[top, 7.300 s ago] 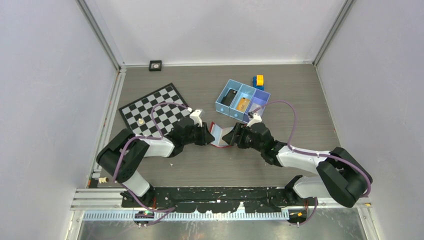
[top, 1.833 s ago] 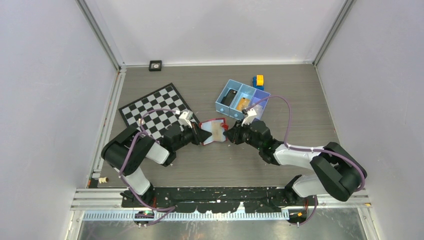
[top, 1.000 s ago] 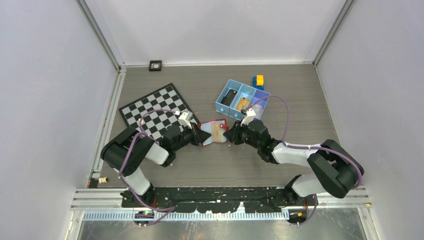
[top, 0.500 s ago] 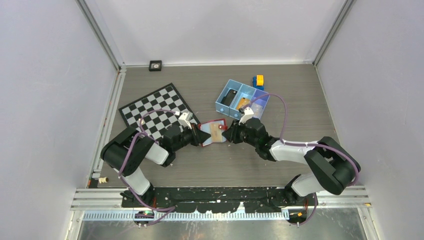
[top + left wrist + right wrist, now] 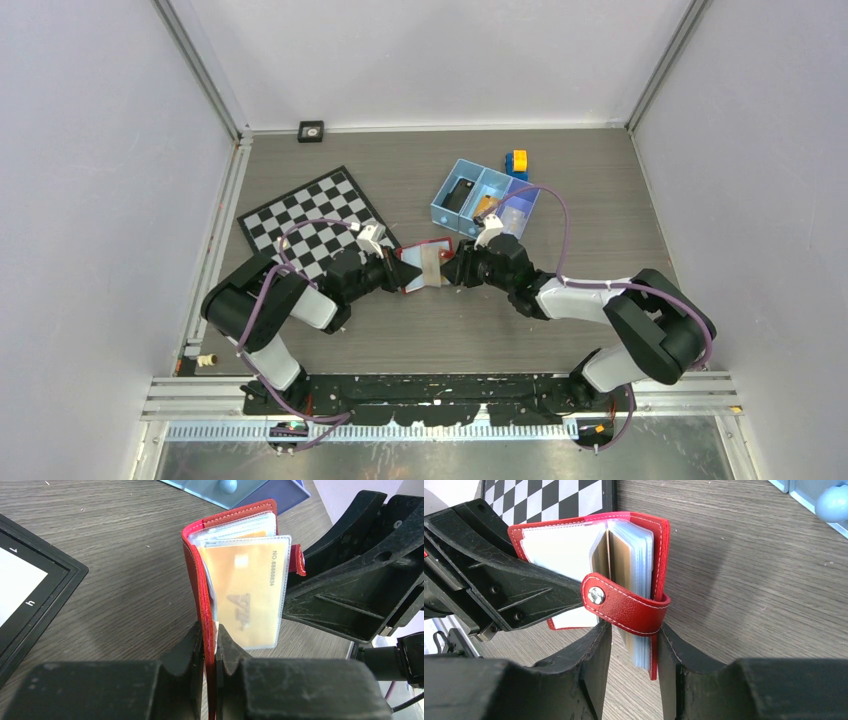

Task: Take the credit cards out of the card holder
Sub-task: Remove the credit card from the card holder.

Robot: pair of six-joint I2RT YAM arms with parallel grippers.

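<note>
The card holder is a small red wallet held upright and partly open above the table between both arms. My left gripper is shut on one red cover. An orange-gold credit card shows inside a clear sleeve, with more sleeves behind it. My right gripper stands open around the other cover and the sleeves. Its right finger lies against the red cover, while a gap shows beside its left finger. The snap tab wraps across the sleeve edges. Card edges show between the covers.
A blue three-compartment tray sits just behind the right gripper, with a yellow and blue block beyond it. A chessboard lies behind the left arm. A small black square object sits at the back wall.
The right gripper's jaws have drawn closer together around the wallet's cover. The right arm has crept left toward the left gripper, and the wallet now looks narrower from above. The left grip has tightened.
</note>
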